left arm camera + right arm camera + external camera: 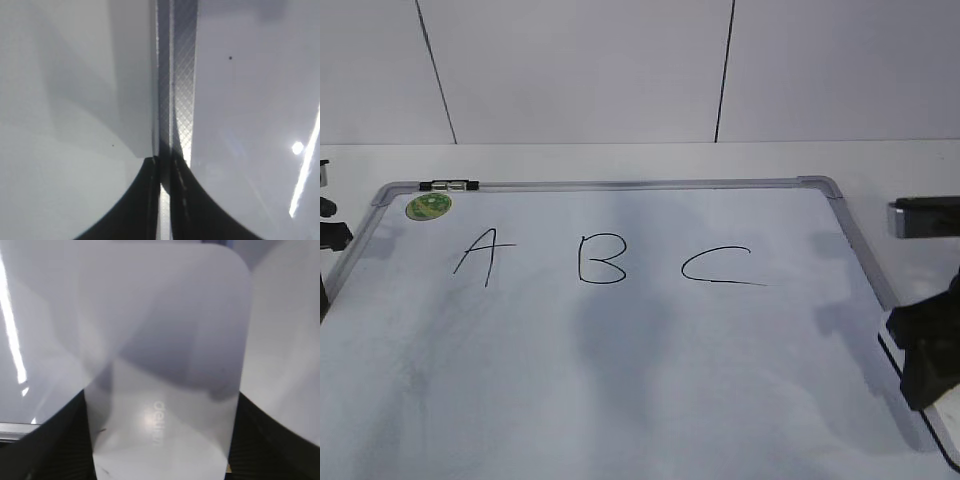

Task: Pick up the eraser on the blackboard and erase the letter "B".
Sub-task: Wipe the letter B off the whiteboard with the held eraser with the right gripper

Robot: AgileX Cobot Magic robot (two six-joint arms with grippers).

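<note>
At the far left edge of the exterior view, dark parts of the left gripper point(332, 235) sit beside the left frame of the blackboard point(620, 380). In the left wrist view the left gripper point(165, 200) is over the board's grey frame point(175, 75), its two dark fingers point(135, 210) nearly touching, with only a thin gap and nothing between them.

On the board, a round green sticker point(428, 206) sits in the far left corner, beside a small dark clip point(449, 185) on the top frame. Three black letters run in a row: the "A" point(478, 256), then the letter "B" point(601, 259) in the middle, whole and unsmudged, then the "C" point(718, 266).

At the right edge, the right gripper point(925, 345) hangs over the board's near right side. In the right wrist view the right gripper point(162, 440) has its dark fingers point(265, 440) on either side of the eraser point(170, 350), a white rounded block with faint grey lettering, pressed against both long edges. The eraser lies over the white board point(285, 340), well apart from the "B".
</note>
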